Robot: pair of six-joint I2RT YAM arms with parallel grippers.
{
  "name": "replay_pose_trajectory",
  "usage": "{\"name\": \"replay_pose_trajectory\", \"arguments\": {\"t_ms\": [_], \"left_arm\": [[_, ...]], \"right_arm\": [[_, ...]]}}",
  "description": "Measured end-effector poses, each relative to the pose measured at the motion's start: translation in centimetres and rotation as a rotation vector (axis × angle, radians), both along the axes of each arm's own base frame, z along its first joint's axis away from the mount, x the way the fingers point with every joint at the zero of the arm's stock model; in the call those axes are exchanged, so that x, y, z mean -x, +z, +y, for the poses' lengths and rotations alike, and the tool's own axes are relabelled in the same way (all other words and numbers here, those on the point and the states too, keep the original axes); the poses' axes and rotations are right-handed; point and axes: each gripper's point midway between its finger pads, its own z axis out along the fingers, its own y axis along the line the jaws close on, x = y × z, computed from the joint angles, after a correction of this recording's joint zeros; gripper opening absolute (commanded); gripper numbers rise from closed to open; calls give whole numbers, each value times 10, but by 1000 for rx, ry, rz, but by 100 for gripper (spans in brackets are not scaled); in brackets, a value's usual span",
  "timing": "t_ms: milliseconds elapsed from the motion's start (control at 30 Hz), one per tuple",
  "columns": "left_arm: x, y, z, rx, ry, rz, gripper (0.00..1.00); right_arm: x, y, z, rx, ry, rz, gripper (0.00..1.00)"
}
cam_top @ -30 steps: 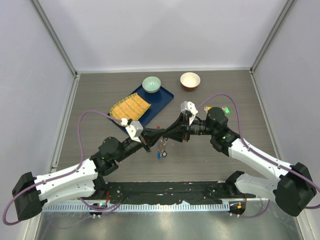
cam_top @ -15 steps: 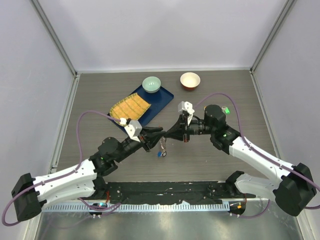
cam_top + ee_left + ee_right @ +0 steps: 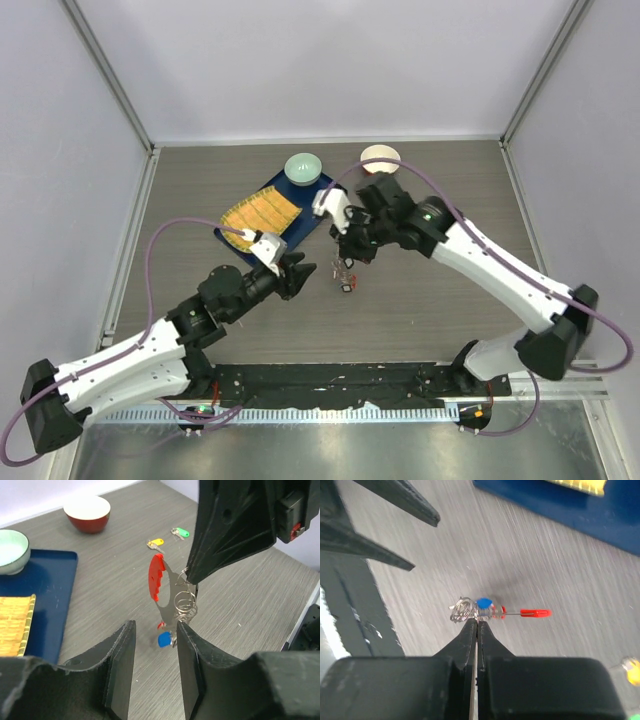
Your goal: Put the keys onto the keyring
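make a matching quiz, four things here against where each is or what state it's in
Things:
1. keyring
2. yellow key
3. left pincer
4. mat

Places or states:
A. on the tray
B. open, holding nothing
C. held by the shut right pincer
D. on the table beside the green key

Pairs: 1-C, 2-D, 3-B, 4-A
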Motion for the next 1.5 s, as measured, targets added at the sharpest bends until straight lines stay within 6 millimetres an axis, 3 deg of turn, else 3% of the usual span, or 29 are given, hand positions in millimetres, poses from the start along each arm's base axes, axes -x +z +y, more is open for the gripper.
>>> {"name": "replay_pose_trajectory", "arguments": {"t_ms": [233,400,767,1133,1500], "left_arm": [[3,-29,0,-17,-7,41,48],[5,-44,2,-22,-9,51,55],[20,-47,-13,75,-125,-1,61],[23,-64,-41,46,-237,-18,48],[29,-53,-57,104,-326,-73,41]], "right_arm": [[6,-41,-10,452,2,33,1],[8,-58,-21,598,7,78,1],[33,-48,-5,467,169,96,1],[43,-59,-3,454,221,107,1],[49,-55,-5,427,239,98,1]]}}
